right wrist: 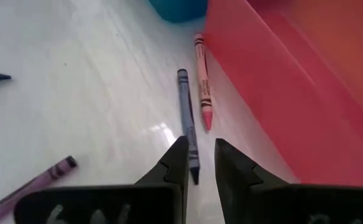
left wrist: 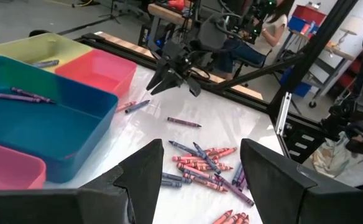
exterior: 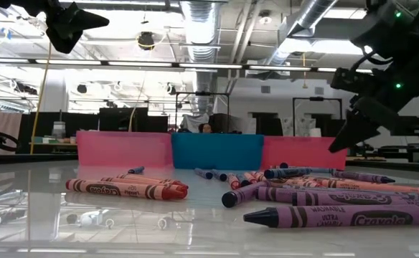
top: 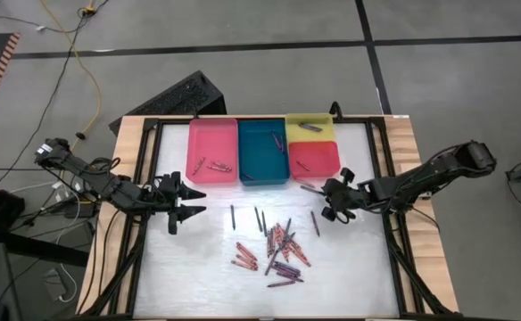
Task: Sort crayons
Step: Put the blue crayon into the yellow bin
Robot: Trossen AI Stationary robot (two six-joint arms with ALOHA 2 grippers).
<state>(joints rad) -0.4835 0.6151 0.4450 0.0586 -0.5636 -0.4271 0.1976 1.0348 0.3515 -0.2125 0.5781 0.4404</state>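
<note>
Right claw straddles a grey-blue crayon.

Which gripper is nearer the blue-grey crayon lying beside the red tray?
Right. The right gripper hangs just over the blue-grey crayon, by the red tray. The left gripper waits open across the table, near the pink tray.

Both arms: dark, near-black jointed links, 2 tapered pointed fingers per gripper. Left gripper: black cables run along the arm. Right gripper: bulky housing behind the fingers, small green indicator lights in low view.
</note>
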